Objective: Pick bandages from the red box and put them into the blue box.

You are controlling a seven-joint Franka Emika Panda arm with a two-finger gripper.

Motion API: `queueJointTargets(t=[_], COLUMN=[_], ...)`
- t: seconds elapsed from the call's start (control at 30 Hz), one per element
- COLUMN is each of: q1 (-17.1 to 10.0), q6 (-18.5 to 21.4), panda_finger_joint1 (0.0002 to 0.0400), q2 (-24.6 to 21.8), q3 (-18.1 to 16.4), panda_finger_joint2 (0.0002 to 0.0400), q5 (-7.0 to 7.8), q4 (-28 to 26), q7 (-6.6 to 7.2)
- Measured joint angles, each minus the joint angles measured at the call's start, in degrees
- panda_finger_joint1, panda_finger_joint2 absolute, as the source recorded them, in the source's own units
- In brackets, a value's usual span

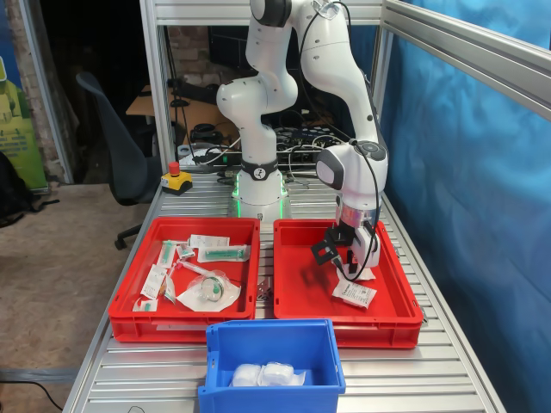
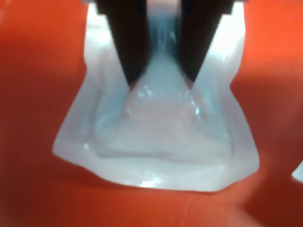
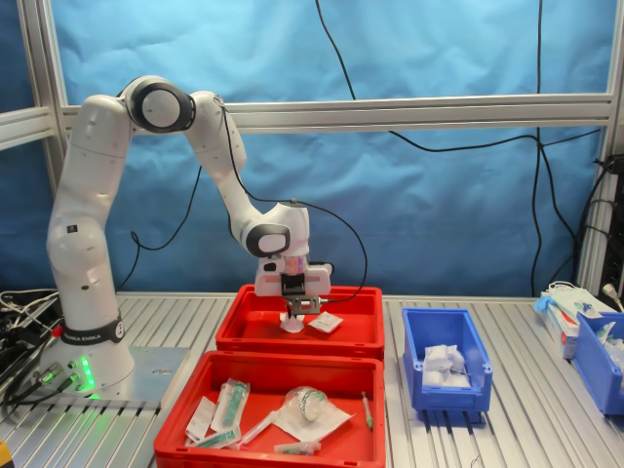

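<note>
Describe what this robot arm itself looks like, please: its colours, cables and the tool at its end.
The arm is glossy white with rounded segments and dark grey rings at the joints. A thin black cable runs loosely along it. Its base has a black band with white lettering and glows green. The tool ends in two black, tapering fingers.

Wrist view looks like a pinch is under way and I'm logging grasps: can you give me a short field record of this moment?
gripper: gripper shut on a clear-wrapped bandage
bandage position: low in the red box
other bandage there: flat packet beside it
blue box: blue box holds white packets
second red tray: second red tray, syringes and packets, untouched
</note>
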State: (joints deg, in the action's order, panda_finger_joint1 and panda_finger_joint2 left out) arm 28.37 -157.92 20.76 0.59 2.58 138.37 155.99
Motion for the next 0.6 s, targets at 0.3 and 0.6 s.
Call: queueJointTargets(t=[0.3, 0.6], q1=[0.0, -0.4], q6=[0.0, 0.0], panda_finger_joint1=[0.0039, 0.0039], q2=[-0.4, -2.6], q3=[0.0, 0.1], panda_finger_joint2=[0.0039, 0.0039], q5=[0.0, 0.0], q4=[0.0, 0.0], q7=[0.0, 0.0])
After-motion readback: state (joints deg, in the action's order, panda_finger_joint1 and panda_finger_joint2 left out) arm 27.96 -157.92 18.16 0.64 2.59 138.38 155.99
